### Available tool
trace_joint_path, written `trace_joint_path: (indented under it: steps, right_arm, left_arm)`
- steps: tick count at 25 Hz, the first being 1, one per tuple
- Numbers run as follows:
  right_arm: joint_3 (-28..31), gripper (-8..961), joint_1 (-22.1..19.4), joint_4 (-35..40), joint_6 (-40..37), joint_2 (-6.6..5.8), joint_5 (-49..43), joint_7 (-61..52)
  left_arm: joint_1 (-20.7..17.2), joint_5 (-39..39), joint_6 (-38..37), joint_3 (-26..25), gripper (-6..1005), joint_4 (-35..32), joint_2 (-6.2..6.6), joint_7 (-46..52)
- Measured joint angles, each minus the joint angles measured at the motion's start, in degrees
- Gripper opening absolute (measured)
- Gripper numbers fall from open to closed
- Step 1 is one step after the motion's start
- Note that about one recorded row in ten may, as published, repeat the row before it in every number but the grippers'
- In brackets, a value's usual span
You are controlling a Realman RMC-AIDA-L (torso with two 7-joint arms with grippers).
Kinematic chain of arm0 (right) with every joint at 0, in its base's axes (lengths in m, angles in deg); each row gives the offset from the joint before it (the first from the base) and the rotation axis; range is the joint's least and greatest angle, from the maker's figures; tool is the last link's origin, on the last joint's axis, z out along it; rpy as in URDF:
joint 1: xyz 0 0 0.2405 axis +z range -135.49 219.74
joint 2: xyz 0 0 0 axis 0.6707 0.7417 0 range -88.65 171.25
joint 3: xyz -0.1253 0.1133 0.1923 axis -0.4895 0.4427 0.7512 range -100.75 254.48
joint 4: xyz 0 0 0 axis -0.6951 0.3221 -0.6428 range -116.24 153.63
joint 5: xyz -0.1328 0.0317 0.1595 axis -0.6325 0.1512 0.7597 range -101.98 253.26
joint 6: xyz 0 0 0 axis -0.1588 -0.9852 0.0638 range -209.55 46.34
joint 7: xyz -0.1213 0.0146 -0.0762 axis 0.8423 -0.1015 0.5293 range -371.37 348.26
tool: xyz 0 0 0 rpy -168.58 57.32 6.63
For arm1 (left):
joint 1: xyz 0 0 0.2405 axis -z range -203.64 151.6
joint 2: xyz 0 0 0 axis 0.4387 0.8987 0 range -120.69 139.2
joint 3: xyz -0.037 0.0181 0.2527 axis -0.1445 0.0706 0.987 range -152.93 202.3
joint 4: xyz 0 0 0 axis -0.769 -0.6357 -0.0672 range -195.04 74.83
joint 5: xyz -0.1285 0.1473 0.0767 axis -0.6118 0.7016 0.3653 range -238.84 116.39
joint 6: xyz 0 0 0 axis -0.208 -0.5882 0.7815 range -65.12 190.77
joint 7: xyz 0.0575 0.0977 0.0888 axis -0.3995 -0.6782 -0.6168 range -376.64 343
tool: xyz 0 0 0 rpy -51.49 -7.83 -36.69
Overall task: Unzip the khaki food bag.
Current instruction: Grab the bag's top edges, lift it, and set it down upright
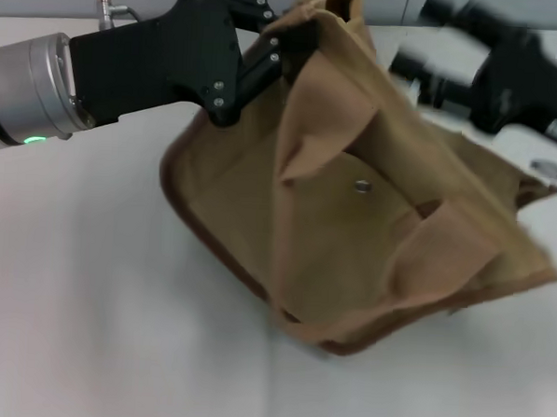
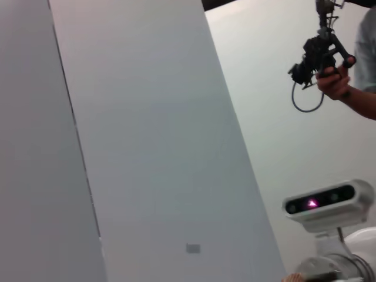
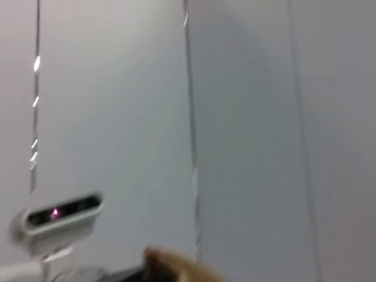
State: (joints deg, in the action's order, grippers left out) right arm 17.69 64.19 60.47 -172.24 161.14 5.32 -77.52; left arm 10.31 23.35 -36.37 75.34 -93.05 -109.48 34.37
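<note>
One khaki food bag (image 1: 353,212), tipped at table centre, front pocket facing me. My left gripper (image 1: 268,54) at 11 o'clock pinches the bag's top edge; my right gripper (image 1: 436,49) at 1 o'clock, blurred, open. Judgement: left anchors fabric taut, right holds nothing. Count: two handles, one silver snap (image 1: 361,186).
</note>
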Motion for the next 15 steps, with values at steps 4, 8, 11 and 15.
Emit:
trace_joint_path:
  steps: [4,8,11,15]
  right_arm:
    - [-4.02,842,1.32,-0.18,6.25,-0.03,4.40,1.31]
    - [-8.10,842,3.57,0.49,11.64,-0.03,4.55,1.41]
    - [-11.43,842,4.80,1.76,13.97,-0.23,4.00,0.31]
    - [-12.48,843,4.62,6.45,15.11,-0.35,-2.91,-5.67]
  left_arm:
    - [0.05,0.00,0.24,1.23,32,-0.40,-0.03,-0.02]
    - [0.06,0.18,0.30,1.51,33,-0.50,-0.02,-0.08]
    - [0.06,0.47,0.32,1.53,33,-0.76,0.02,-0.11]
    - [0.02,0.63,0.32,1.57,33,-1.16,0.07,-0.13]
